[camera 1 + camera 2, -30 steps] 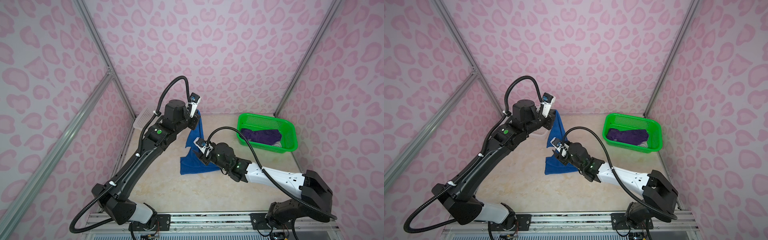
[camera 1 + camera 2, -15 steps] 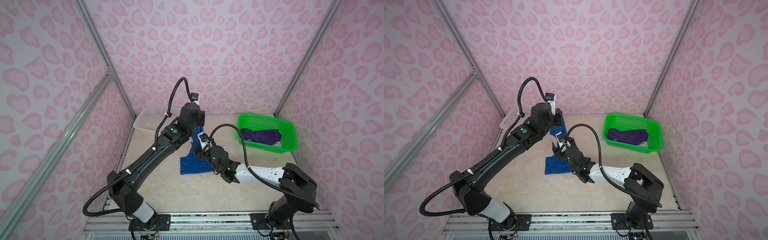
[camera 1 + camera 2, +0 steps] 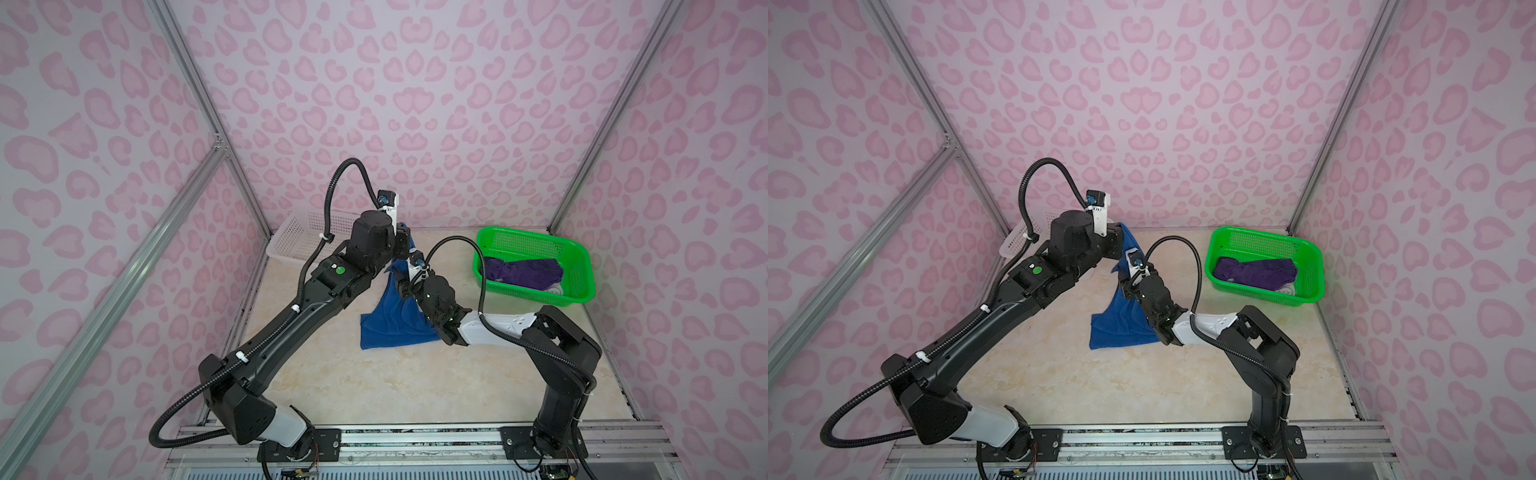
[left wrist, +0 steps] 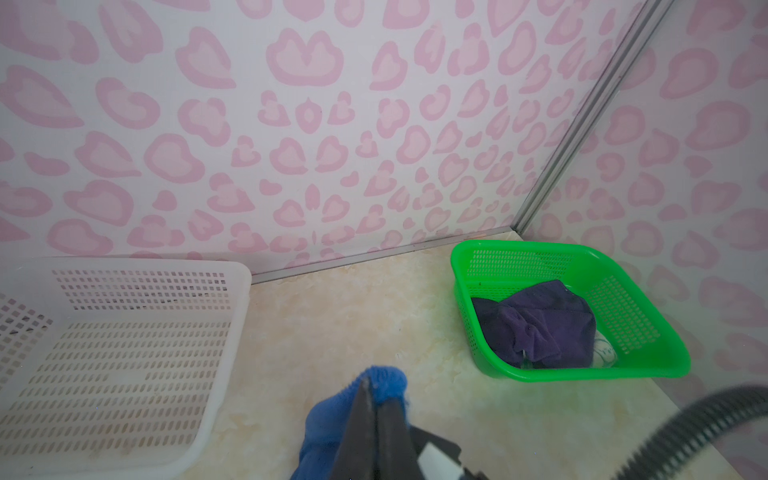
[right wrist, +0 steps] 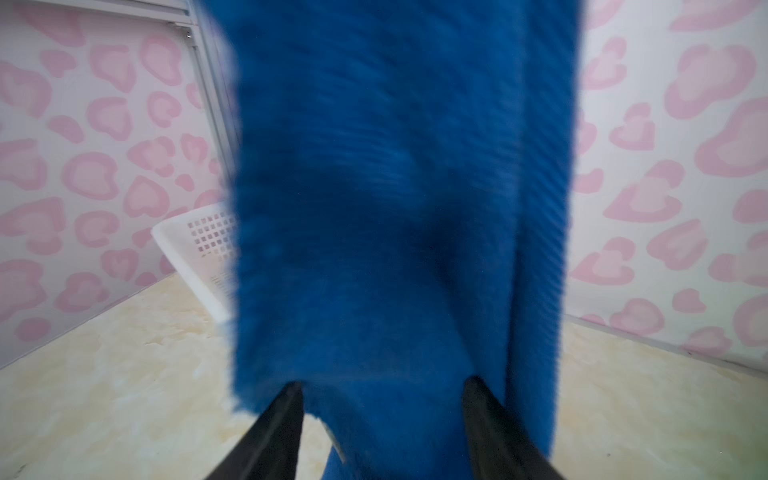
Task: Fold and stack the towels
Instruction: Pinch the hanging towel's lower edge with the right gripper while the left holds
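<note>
While left gripper [image 4: 375, 390] pinches blue towel [image 3: 390, 324], right gripper [image 5: 383, 382] moved closer.

Three towels are showing: one blue towel [image 3: 388, 330], one purple towel [image 3: 523, 272], and one pale towel [image 4: 604, 353] that is only peeking out a little. Two baskets are sitting on the worktop [image 3: 374, 386]: one white basket [image 3: 291, 241] and one green basket [image 3: 540, 296]. Two robot arms are reaching in: one left arm [image 3: 291, 328], one right arm [image 3: 498, 328].
</note>
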{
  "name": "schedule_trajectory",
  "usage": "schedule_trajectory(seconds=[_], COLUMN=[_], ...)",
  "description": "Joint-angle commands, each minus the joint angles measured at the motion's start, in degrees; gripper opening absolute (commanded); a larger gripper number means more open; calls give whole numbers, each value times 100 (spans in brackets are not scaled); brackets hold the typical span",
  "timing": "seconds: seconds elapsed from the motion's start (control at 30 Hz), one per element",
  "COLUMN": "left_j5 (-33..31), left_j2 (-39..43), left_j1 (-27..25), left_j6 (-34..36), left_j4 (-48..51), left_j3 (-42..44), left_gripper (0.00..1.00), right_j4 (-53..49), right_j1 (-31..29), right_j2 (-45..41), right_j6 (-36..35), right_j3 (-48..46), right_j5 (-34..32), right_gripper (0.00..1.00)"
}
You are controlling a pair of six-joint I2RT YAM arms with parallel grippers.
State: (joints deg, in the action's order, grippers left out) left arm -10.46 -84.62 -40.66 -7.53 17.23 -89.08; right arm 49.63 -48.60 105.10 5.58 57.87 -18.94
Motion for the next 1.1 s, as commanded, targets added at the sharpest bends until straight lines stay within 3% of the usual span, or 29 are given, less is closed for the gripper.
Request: schedule_trajectory(seconds=[0.0,0.1,0.2,0.4,0.5,0.6,0.7,1.07], left_j5=[79,-39,-73,342,437,348,254,367], left_j2=[189,162,38,-368,-624,-903,-1238,-1431], left_j1=[16,39,49,59,59,116,243,889], left_j6=[67,108,86,-163,-213,-199,-221,-474], left_j4=[-70,97,328,629,738,780,799,646], left_j3=[303,525,799,1048,991,894,796,1077], left_gripper=[3,3,3,3,2,2,2,2], right_j4=[225,277,46,-1438,-2358,-2863,-2999,-2590], right_j1=[250,539,954,1690,1785,1735,1453,481], right_j2=[14,-181,-534,-1247,-1379,-1323,-1166,-290], right_j6=[136,51,20,-355,-668,-837,-862,-810], right_j3=[-50,-422,-855,-1203,-1022,-862,-830,-874], right_j5=[437,844,1672,2871,2964,3386,3346,3141], right_gripper=[35,15,1,0,0,20,36,41])
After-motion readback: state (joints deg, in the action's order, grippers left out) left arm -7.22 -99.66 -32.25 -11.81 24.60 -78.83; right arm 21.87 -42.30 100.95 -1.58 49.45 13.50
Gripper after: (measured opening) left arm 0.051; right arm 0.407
